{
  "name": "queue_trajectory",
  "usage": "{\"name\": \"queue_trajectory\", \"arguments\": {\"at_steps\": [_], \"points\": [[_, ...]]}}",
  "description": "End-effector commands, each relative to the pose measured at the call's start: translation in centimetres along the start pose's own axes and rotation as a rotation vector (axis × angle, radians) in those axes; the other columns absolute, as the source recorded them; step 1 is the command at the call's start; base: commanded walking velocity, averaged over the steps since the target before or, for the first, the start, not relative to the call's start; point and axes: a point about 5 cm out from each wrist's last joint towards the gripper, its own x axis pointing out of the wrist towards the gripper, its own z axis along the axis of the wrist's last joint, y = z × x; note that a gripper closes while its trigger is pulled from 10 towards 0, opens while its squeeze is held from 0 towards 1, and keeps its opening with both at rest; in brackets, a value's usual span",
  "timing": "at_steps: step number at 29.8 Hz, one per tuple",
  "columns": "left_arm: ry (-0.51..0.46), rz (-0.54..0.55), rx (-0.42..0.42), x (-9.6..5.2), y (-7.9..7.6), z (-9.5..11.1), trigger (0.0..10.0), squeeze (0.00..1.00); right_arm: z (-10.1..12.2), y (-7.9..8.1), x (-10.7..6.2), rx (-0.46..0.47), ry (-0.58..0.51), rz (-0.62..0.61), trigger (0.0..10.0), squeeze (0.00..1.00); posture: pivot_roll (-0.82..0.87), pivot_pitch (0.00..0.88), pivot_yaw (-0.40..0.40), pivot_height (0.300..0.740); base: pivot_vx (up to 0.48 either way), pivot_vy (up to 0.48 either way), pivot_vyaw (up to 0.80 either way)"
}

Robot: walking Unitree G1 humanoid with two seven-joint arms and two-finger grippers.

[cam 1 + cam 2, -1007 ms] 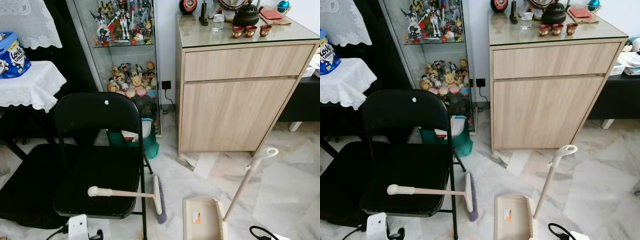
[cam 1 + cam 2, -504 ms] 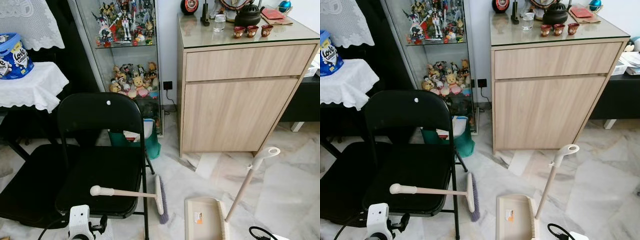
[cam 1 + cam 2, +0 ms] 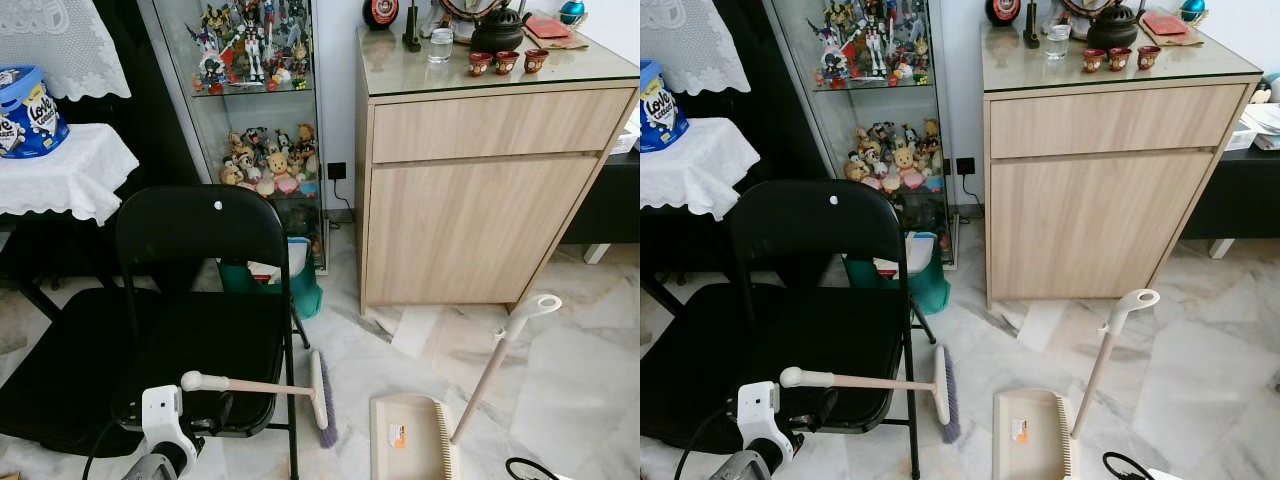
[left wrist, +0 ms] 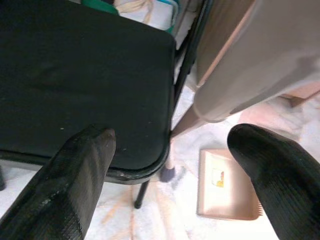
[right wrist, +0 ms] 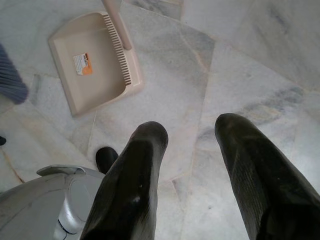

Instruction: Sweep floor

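Note:
A broom lies with its beige handle (image 3: 250, 386) resting on the black chair seat and its brush head (image 3: 321, 396) on the marble floor. Beside it sits a beige dustpan (image 3: 405, 440) with its long handle (image 3: 500, 355) standing up. My left gripper (image 3: 205, 412) is raised at the chair's front edge, just below the handle's rounded end. In the left wrist view its fingers (image 4: 75, 180) are open, with the blurred broom handle (image 4: 245, 65) close above them. My right gripper (image 5: 190, 140) hangs open over bare floor near the dustpan (image 5: 95, 60).
The black folding chair (image 3: 200, 240) stands left of centre, with a cloth-covered table (image 3: 60, 170) behind it. A glass case of figurines (image 3: 255, 100), a green bin (image 3: 300, 290) and a wooden cabinet (image 3: 470, 200) line the back. Open marble floor (image 3: 580, 380) lies to the right.
My left arm has risen from the bottom edge up to the chair's front, close under the broom handle's end. The broom and dustpan have not moved.

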Motion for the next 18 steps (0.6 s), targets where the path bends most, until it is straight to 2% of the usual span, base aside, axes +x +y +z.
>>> {"name": "queue_trajectory", "arguments": {"at_steps": [1,8,13,18], "points": [[0.008,-0.020,0.002,-0.1,0.3,0.2,10.0,0.00,-0.6,-0.2,-0.1,0.012,0.027,-0.002,10.0,0.00,-0.24,0.000,0.082,0.740,0.000,0.000,0.00],[-0.033,-0.038,0.004,0.1,0.4,1.1,10.0,0.00,-0.7,-0.4,-0.1,0.014,0.031,-0.005,10.0,0.00,-0.24,0.000,0.079,0.740,0.000,0.000,0.00],[-0.059,-0.066,0.032,0.5,-0.2,1.6,10.0,0.00,-0.8,-0.4,-0.1,0.017,0.032,-0.006,10.0,0.00,-0.24,0.000,0.079,0.740,0.000,0.000,0.00],[-0.099,-0.030,0.035,0.7,-0.2,2.1,10.0,0.00,-0.8,-0.4,-0.2,0.017,0.032,-0.007,10.0,0.00,-0.24,0.000,0.075,0.740,0.000,0.000,0.00]]}}
